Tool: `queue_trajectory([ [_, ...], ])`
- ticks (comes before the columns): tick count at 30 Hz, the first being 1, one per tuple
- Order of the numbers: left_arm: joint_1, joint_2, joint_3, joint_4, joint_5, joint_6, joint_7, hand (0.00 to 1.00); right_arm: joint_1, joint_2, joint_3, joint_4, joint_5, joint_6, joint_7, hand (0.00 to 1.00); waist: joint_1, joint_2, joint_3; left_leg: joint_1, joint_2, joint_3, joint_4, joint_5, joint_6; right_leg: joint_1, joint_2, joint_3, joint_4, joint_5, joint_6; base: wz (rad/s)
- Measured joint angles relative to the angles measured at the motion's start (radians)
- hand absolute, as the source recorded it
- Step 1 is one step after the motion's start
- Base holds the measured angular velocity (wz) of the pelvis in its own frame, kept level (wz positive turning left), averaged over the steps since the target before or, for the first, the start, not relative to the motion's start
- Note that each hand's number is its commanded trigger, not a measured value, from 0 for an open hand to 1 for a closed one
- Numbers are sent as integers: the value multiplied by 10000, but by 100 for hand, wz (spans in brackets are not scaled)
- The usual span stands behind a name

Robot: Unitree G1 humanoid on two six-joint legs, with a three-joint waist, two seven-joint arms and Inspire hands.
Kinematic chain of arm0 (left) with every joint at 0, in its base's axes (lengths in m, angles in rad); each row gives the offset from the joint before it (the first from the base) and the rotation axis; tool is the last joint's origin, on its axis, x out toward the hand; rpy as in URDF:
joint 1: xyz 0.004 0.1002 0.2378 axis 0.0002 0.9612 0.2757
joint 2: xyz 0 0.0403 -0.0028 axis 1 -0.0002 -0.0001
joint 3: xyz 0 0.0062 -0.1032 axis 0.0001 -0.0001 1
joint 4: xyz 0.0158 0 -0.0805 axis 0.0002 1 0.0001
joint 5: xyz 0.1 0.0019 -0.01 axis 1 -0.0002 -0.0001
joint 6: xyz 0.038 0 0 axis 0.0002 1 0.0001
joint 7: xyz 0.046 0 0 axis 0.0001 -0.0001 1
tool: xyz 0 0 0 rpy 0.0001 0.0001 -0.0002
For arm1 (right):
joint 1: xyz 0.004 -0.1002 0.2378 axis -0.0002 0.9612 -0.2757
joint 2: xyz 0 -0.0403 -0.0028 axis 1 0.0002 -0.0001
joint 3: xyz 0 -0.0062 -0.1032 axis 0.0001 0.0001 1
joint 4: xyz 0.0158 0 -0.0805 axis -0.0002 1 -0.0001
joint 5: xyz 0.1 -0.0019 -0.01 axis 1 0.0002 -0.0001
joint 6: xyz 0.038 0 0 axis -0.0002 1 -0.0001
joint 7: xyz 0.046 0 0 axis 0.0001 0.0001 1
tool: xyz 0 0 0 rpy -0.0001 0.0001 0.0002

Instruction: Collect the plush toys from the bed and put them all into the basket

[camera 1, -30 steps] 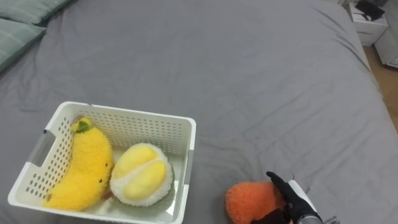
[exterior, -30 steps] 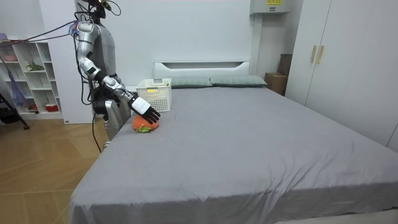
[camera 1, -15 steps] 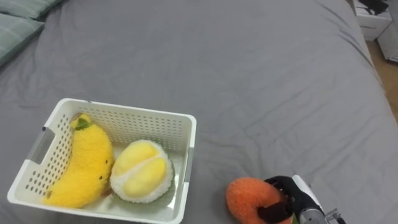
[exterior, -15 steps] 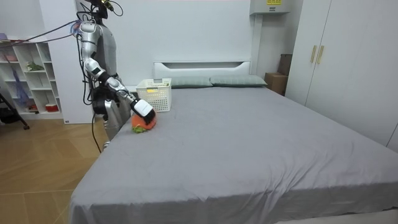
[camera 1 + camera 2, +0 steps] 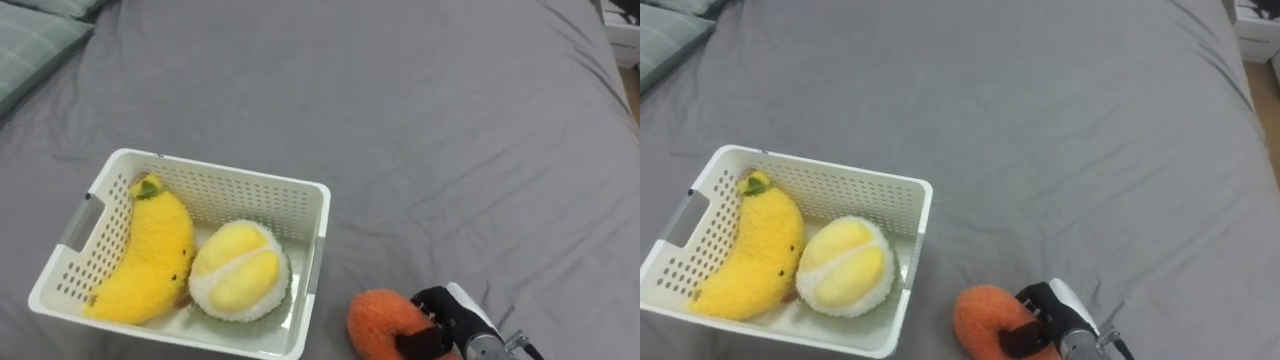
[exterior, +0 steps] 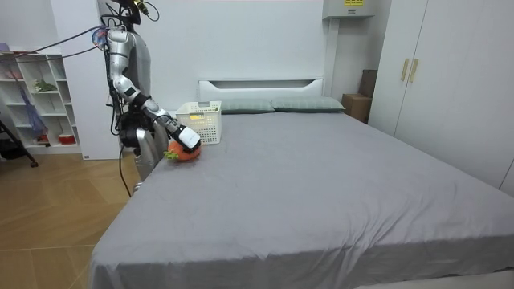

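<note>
Near the bottom edge of the eye views, the right hand is clenched on the orange plush toy, its dark fingers curled round the toy's right side and pressed into the fluff. Whether the toy rests on the grey bed or is raised just off it cannot be told from above. Just to its left, close but apart, sits the white slotted basket on the bedcover. Inside it a yellow banana plush lies along the left wall, and a round yellow-and-white durian plush fills the right half, touching the banana's side. A pale green pillow shows at the upper left corner. From the room view, the robot stands upright beside the bed at the room view's left, near the headboard, with its right arm reaching down over the mattress edge. There the hand and orange toy sit just in front of the basket, which stands near the pillows.
</note>
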Motion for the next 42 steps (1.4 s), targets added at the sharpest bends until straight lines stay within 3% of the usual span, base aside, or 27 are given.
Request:
queue_trajectory([
  [7, 258, 9, 212, -111, -76, 0, 14, 0, 100, -23, 4, -1074, -476, 218, 589, 100, -7, -84, 13, 28, -99, -292, 59, 9, 16, 256, -34, -186, -106, -7, 12, 11],
  [13, 267, 15, 528, -84, -120, 28, 37, 0, 104, -118, 3, -1558, -345, 305, 899, 100, 219, -224, 94, 321, -100, -277, 107, 6, 20, 529, -34, -104, -110, -9, 15, 0],
  [17, 275, 23, 625, -81, -140, 42, 41, 0, 133, -329, -21, -2583, -303, 575, 1055, 100, 229, -205, 101, 320, -103, -269, 118, -14, 41, 545, -52, -91, -88, -10, 16, 0],
  [21, 105, 29, 673, -76, -136, 41, 17, 0, 113, -398, -47, -3564, -245, 564, 1060, 100, 250, -245, 50, 418, -96, -227, 141, -5, 39, 573, -46, -70, -81, -9, 15, -1],
  [35, -138, 26, 672, -90, -59, 24, -205, 0, -133, -395, -840, -6042, -204, 576, 1056, 100, 223, -120, 103, 686, -61, 35, -18, -8, 45, 684, -42, 183, 5, -11, 18, -5],
  [42, -176, 20, 702, 150, 80, 47, -409, 0, -693, -302, -1082, -6762, 18, 575, 1080, 100, 273, 31, 32, 810, -61, 79, -15, -2, 52, 722, -49, 178, 24, -11, 19, 0],
])
